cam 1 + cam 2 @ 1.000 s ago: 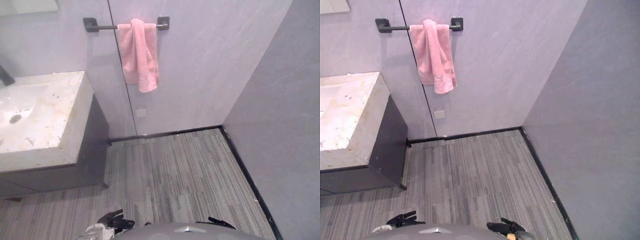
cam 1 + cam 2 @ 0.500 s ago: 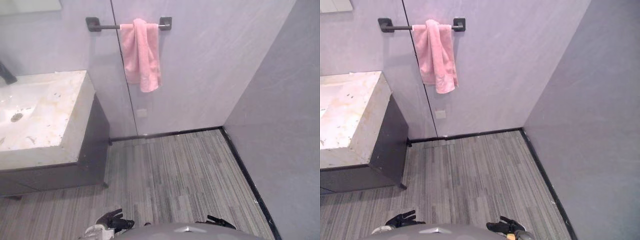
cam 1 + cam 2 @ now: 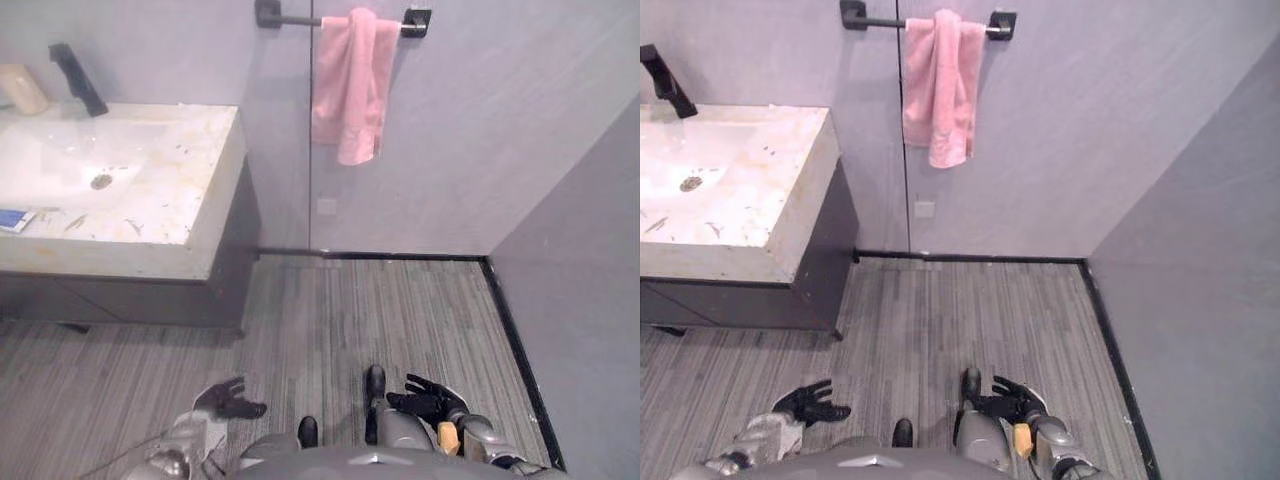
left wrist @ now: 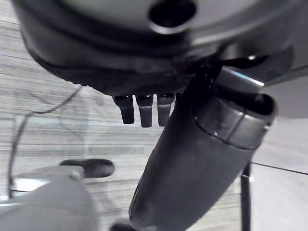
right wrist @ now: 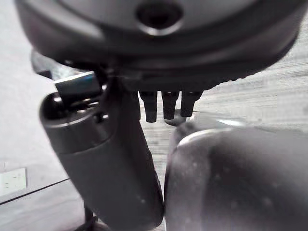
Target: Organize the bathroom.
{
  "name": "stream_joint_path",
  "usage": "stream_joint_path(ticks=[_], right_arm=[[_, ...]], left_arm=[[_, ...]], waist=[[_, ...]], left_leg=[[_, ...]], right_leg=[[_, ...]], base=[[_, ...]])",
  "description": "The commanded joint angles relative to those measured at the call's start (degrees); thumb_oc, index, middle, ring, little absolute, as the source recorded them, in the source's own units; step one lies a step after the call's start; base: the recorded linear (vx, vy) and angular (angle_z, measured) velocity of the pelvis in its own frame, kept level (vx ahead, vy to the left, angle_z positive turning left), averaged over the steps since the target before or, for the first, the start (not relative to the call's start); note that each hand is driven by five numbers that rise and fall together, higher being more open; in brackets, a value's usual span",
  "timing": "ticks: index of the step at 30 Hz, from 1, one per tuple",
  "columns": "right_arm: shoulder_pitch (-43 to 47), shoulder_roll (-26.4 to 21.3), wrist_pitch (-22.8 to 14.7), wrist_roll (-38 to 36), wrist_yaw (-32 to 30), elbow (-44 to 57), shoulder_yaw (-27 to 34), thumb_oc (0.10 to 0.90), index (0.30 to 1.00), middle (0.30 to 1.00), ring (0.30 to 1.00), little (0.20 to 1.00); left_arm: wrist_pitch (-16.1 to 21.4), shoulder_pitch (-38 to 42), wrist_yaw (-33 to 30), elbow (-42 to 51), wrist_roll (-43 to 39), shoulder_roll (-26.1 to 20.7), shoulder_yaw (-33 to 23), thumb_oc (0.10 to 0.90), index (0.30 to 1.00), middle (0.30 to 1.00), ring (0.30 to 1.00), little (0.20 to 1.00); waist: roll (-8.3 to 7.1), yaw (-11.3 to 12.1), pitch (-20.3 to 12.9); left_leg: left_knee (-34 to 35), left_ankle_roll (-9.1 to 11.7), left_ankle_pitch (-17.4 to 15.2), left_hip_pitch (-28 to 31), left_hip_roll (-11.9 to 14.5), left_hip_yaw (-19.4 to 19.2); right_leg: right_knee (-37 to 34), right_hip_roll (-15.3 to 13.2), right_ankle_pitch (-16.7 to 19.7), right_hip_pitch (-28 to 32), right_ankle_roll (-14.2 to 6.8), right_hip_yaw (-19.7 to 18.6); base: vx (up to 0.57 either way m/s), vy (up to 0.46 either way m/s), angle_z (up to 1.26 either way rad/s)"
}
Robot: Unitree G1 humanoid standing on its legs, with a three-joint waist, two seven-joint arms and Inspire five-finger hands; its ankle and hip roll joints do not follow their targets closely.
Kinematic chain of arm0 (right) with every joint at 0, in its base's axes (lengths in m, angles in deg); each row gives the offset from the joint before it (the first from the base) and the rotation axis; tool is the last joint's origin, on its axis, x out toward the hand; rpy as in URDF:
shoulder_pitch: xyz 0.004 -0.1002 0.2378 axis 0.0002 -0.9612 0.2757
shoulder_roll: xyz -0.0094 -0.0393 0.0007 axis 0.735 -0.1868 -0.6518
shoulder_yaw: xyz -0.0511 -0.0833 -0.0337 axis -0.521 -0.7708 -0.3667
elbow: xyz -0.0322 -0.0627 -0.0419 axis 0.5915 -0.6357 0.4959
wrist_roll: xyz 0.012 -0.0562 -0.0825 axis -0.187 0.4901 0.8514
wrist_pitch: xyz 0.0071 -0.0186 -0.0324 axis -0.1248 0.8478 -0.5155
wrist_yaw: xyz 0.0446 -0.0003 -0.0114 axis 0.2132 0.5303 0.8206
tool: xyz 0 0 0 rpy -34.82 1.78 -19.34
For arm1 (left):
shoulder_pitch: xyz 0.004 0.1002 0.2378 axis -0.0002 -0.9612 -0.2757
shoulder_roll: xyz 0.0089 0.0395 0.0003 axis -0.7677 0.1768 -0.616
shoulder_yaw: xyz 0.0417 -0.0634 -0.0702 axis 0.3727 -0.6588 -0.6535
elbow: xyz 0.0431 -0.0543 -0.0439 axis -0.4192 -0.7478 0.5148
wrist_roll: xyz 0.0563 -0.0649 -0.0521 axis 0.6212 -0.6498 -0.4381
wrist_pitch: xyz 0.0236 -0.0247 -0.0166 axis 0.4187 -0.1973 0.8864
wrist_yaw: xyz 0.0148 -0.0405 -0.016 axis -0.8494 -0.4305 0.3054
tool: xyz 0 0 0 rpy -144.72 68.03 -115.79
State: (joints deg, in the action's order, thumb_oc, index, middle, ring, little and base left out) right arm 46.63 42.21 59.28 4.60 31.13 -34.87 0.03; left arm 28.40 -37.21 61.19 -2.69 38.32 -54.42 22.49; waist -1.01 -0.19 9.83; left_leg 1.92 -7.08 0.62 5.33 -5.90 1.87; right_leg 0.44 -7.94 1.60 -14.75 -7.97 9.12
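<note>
A: Where's the pink towel (image 3: 352,85)?

B: Top centre, draped over the dark wall bar (image 3: 290,19), above the striped floor (image 3: 400,310).

A: And around it?

B: The stained sink counter (image 3: 190,200) fills the upper left, with a black tap (image 3: 78,78) at its back.

A: The hands?

B: Left hand (image 3: 228,399) and right hand (image 3: 428,400) sit low in frame, fingers spread, holding nothing.

A grey striped plank floor (image 3: 330,320) runs to a black skirting strip (image 3: 400,256) along the far wall and the right wall. The walls are pale grey panels (image 3: 480,130) — a small white socket plate (image 3: 326,206) sits low on the far one, below the rail, just right of a vertical seam.
</note>
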Motion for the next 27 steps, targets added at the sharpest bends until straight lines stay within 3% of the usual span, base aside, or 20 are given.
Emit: stream_joint_path(ticks=[1, 6, 10, 12, 13, 14, 15, 18, 19, 21, 22, 23, 25, 27], right_arm=[[-2.5, -1.7, 2.9, 2.6, 1.5, -1.5, -2.1, 0.8, 0.9, 0.9, 0.9, 0.9], [-3.8, -0.5, 4.8, 3.5, 1.0, -4.4, -2.9, 0.8, 0.9, 0.9, 0.9, 0.9], [-4.2, -0.3, 3.7, 4.3, 1.0, -3.9, -3.3, 0.8, 0.9, 0.9, 0.9, 0.9], [-4.0, -0.5, 3.2, 2.5, 1.0, -3.2, -3.3, 0.8, 0.9, 0.9, 0.9, 0.9], [-3.7, -0.7, 2.8, 2.0, 1.0, -2.6, -3.1, 0.8, 0.9, 0.9, 0.9, 0.9], [-3.6, -0.8, 2.7, 2.0, 1.0, -2.4, -3.0, 0.8, 0.9, 0.9, 0.9, 0.9], [-3.3, -1.3, 2.0, 2.1, 1.4, -1.8, -3.1, 0.8, 0.9, 0.9, 0.9, 0.9], [-3.2, -2.3, 1.9, 3.7, 1.1, -0.3, -3.5, 0.8, 0.9, 0.9, 0.9, 0.9], [-3.2, -2.5, 2.0, 3.8, 1.0, -0.2, -3.5, 0.8, 0.9, 0.9, 0.9, 0.9], [-3.0, -2.7, 2.2, 3.8, 0.6, -0.4, -3.4, 0.8, 0.9, 0.9, 0.9, 0.9], [-2.5, -2.9, 2.0, 4.5, 0.1, -1.3, -2.8, 0.8, 0.9, 0.9, 0.9, 0.9], [-2.5, -2.9, 2.0, 4.5, 0.1, -1.3, -2.8, 0.8, 0.9, 0.9, 0.9, 0.9], [-2.2, -3.4, 0.8, 5.4, 0.0, -2.1, -2.6, 0.8, 0.9, 0.9, 0.9, 0.9], [-2.5, -3.9, -0.1, 4.4, -0.2, -1.4, -2.6, 0.8, 0.9, 0.9, 0.9, 0.9]], left_arm=[[2.0, 0.9, -0.6, 0.9, 3.2, -1.4, -1.7, 0.8, 0.9, 0.9, 0.9, 0.9], [3.9, 0.1, -1.9, 0.1, 3.7, -0.1, -2.6, 0.8, 0.9, 0.9, 0.9, 0.9], [6.0, -1.0, -2.4, 0.7, 2.7, 0.5, -3.1, 0.8, 0.9, 0.9, 0.9, 0.9], [6.3, -1.2, -2.7, 0.9, 2.9, 0.7, -3.3, 0.8, 0.9, 0.9, 0.9, 0.9], [6.7, -1.1, -2.7, 1.0, 3.4, 0.8, -3.4, 0.8, 0.9, 0.9, 0.9, 0.9], [6.9, -1.0, -2.8, 1.0, 3.6, 0.8, -3.4, 0.8, 0.9, 0.9, 0.9, 0.9], [7.2, -0.6, -3.1, 1.0, 3.4, 0.9, -3.4, 0.8, 0.9, 0.9, 0.9, 0.9], [6.9, 0.5, -3.6, 1.9, 2.5, 0.6, -3.6, 0.8, 0.9, 0.9, 0.9, 0.9], [7.0, 0.8, -3.6, 2.1, 2.3, 0.5, -3.7, 0.8, 0.9, 0.9, 0.9, 0.9], [7.0, 1.2, -3.6, 2.4, 1.6, 0.4, -3.6, 0.8, 0.9, 0.9, 0.9, 0.9], [7.5, 1.5, -3.8, 2.7, 0.7, 0.3, -3.8, 0.8, 0.9, 0.9, 0.9, 0.9], [7.5, 1.5, -3.8, 2.7, 0.7, 0.3, -3.8, 0.8, 0.9, 0.9, 0.9, 0.9], [7.1, 1.9, -5.4, 3.4, 1.1, 0.2, -3.9, 0.8, 0.9, 0.9, 0.9, 0.9], [5.1, 2.6, -7.3, 3.8, 1.6, 0.4, -3.8, 0.8, 0.9, 0.9, 0.9, 0.9]], waist=[[-1.9, -1.3, 0.2], [-2.15, -2.7, -2.4], [-1.84, -3.0, -4.4], [-1.6, -3.1, -4.8], [-1.66, -2.9, -4.8], [-1.67, -2.9, -4.7], [-1.83, -2.8, -4.3], [-2.22, -2.6, -3.1], [-2.26, -2.5, -2.9], [-2.21, -2.5, -2.5], [-1.72, -2.5, -2.5], [-1.72, -2.5, -2.5], [-0.38, -2.9, -3.0], [0.33, -3.0, -2.9]], left_leg=[[-1.6, 1.5, -7.3, 4.6, 0.3, 1.9], [-2.2, 3.0, -9.0, 7.4, 2.3, 2.9], [-5.5, 4.8, -9.5, 7.6, 3.9, 2.5], [-10.2, 6.1, -6.4, 5.9, 4.8, 2.1], [-15.8, 7.1, -3.4, 3.3, 5.1, 1.2], [-17.3, 7.3, -2.7, 2.4, 5.2, 1.0], [-25.8, 8.1, -0.1, -1.7, 5.4, -0.6], [-37.3, 8.0, 0.5, -9.4, 6.2, -2.7], [-37.5, 7.9, 0.2, -9.9, 6.4, -3.0], [-35.3, 7.5, -0.5, -10.0, 6.9, -3.7], [-25.8, 7.1, 0.0, -8.0, 8.5, -4.9], [-25.8, 7.1, 0.0, -8.0, 8.5, -4.9], [-7.7, 8.5, 3.3, -4.6, 11.7, -6.8], [-0.3, 10.5, 6.6, -4.2, 13.7, -8.1]], right_leg=[[-2.5, 1.5, 11.3, 1.8, -0.3, -2.2], [-1.5, 2.4, 9.6, 6.5, 0.9, -4.1], [-2.1, 3.7, 7.4, 8.8, 2.9, -5.2], [-2.6, 4.5, 6.5, 9.8, 4.1, -5.1], [-3.3, 4.9, 5.8, 10.9, 5.0, -4.9], [-3.4, 5.0, 5.7, 11.3, 5.3, -4.8], [-3.8, 5.1, 4.8, 12.8, 6.4, -4.6], [-3.3, 4.7, 3.6, 14.6, 7.9, -3.7], [-3.3, 4.5, 3.5, 14.9, 7.9, -3.6], [-3.2, 4.4, 3.1, 15.7, 7.8, -3.6], [-3.0, 4.8, 1.8, 17.2, 7.4, -4.0], [-3.0, 4.8, 1.8, 17.2, 7.4, -4.0], [-3.6, 5.7, 0.2, 19.6, 6.8, -3.9], [-4.7, 6.0, -0.4, 21.5, 6.4, -3.2]], base=[[0.4, -0.208, -0.13], [0.33, -0.182, 0.4], [0.33, -0.21, 0.21], [0.18, -0.159, -0.31], [0.09, -0.115, -0.41], [0.14, -0.179, -0.46], [0.12, -0.165, -0.35], [0.1, -0.121, -0.17], [0.1, -0.058, -0.03], [0.12, 0.01, 0.08], [0.14, 0.032, 0.04], [0.22, 0.077, 0.06], [0.26, 0.122, 0.19], [0.23, 0.119, 0.22]])
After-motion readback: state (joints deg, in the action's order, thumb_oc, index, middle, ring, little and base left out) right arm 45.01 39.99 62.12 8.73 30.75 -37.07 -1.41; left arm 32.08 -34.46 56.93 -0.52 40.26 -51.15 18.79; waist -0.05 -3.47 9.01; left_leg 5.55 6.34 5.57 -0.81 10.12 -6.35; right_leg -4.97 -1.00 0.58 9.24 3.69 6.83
